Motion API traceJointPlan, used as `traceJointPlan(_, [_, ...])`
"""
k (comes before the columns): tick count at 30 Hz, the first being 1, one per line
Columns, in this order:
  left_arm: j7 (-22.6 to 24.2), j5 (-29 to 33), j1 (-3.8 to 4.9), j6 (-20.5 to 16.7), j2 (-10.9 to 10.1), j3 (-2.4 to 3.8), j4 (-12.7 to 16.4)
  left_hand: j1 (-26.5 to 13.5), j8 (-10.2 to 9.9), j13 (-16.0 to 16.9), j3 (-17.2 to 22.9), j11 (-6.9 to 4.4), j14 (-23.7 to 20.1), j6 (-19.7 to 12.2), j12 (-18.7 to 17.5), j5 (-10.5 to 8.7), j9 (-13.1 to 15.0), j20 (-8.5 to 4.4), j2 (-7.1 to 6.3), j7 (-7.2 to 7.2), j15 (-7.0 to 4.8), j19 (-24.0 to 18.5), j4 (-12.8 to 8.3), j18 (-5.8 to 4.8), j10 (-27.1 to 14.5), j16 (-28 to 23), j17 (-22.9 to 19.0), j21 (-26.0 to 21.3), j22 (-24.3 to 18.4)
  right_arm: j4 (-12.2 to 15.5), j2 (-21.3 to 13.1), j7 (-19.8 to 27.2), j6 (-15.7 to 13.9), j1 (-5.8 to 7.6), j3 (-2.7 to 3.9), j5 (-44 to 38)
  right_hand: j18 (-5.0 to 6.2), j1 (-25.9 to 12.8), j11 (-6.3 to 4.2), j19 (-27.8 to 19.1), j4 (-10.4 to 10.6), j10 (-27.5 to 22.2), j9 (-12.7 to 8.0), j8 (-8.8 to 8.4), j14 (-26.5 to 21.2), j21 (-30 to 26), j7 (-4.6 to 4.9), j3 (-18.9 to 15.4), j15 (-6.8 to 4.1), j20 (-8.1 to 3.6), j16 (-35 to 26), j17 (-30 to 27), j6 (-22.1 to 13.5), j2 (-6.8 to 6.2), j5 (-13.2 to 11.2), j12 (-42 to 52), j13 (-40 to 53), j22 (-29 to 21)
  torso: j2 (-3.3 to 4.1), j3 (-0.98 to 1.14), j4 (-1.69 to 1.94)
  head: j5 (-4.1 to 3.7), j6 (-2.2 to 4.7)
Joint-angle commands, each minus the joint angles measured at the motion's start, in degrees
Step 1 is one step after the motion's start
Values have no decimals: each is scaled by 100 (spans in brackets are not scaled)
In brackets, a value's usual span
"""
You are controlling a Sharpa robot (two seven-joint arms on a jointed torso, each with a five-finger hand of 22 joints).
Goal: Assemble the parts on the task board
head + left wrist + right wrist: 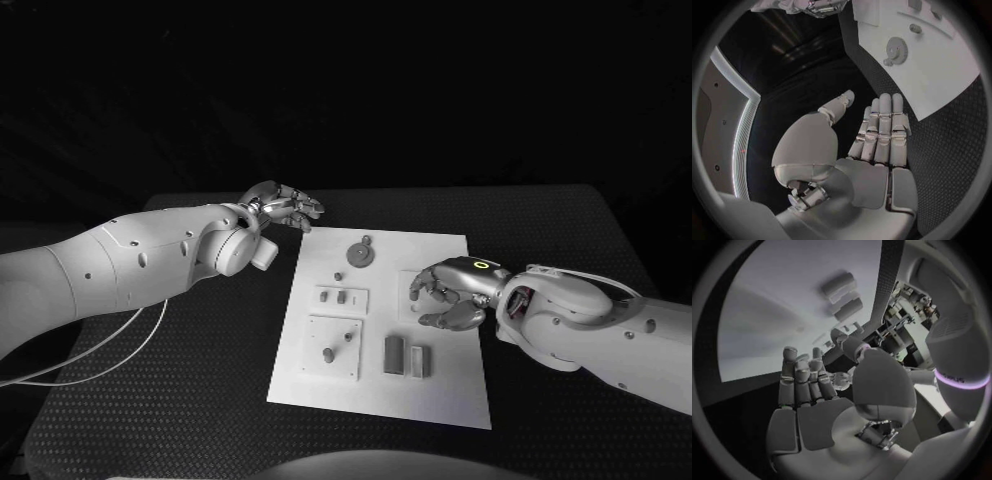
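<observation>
On the black counter (562, 215) lies the white task board (433, 385), grey parts (404, 355) on it. My left hand (283, 207) hovers near its far corner, fingers apart, holding nothing. My right hand (450, 295) hangs over its right side, fingers curled; it grips nothing.

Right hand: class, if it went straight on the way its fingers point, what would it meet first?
Probably the bare task board. The right hand hangs over its right part, fingers pointing left and down; depth is unclear, and the small raised block lies further along.
</observation>
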Motion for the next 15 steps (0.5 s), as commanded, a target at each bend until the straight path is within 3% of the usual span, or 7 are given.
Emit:
traceJointPlan(1, [43,16,4,45,14,3,20,-27,22,-8,-7,-1,-5,-27,6,35,-8,0,-7,26,33,-21,28,89,-51,-32,10,-27,9,8,-101,-1294,405,24,-4,1435,-10,-349,-49,123,327,113,106,203,128,35,-84,-52,-46,-54,176,13,297,-53,12,35,-33,17,0,-2,-7,-21,20])
traceJointPlan(3, [39,16,4,41,4,3,24,-27,22,-8,-7,-1,-5,-27,6,35,-8,0,-7,25,33,-21,28,89,-51,-32,10,-27,10,39,-146,-1612,696,24,-4,1698,-10,-509,-118,210,453,219,161,291,234,62,-135,-128,-103,-121,176,28,362,-96,18,54,-60,13,2,-1,-3,-32,20])
traceJointPlan(6, [37,16,4,41,6,3,20,-28,23,-8,-7,-1,-5,-27,7,35,-8,0,-7,25,33,-21,29,89,-51,-33,11,-27,10,77,-224,-2344,1529,24,-5,2381,-10,-764,-232,355,673,459,236,420,448,114,-228,-309,-209,-231,171,41,498,31,25,88,-106,9,3,7,-3,-20,17])
traceJointPlan(8, [33,16,5,42,6,2,23,-29,24,-8,-8,-1,-5,-26,7,35,-8,0,-7,25,33,-21,29,89,-51,-33,12,-27,10,75,-254,-2538,1821,24,-5,2900,-10,-1108,-256,404,980,597,233,416,561,102,-235,-384,-256,-256,145,9,492,320,22,62,-151,-12,2,10,-4,-14,14])
traceJointPlan(10, [29,16,5,54,9,2,25,-30,25,-7,-8,-1,-5,-25,7,34,-8,1,-7,25,34,-21,31,89,-50,-34,12,-27,10,110,-262,-2601,1954,24,-5,3040,-10,-1292,-334,479,816,847,245,447,783,142,-305,-643,-351,-375,132,-46,558,666,12,27,-209,3,3,6,0,-21,12])
traceJointPlan(11, [33,16,5,52,6,2,25,-31,25,-7,-9,-1,-5,-24,8,34,-7,1,-7,25,34,-21,31,89,-50,-34,13,-27,10,140,-262,-2643,1960,24,-6,3049,-10,-1355,-371,505,684,954,251,471,883,142,-338,-726,-388,-425,120,-76,626,750,18,7,-228,1,4,4,0,-24,9])
traceJointPlan(15, [29,16,5,45,-15,1,40,-32,27,-7,-10,-2,-5,-22,8,34,-7,1,-7,24,34,-21,32,89,-49,-34,14,-27,11,270,-258,-2791,1975,23,-7,3071,-10,-1596,-470,617,550,1240,229,487,1174,82,-433,-717,-481,-498,80,-110,850,871,19,-47,-240,-64,3,9,-5,-16,0])
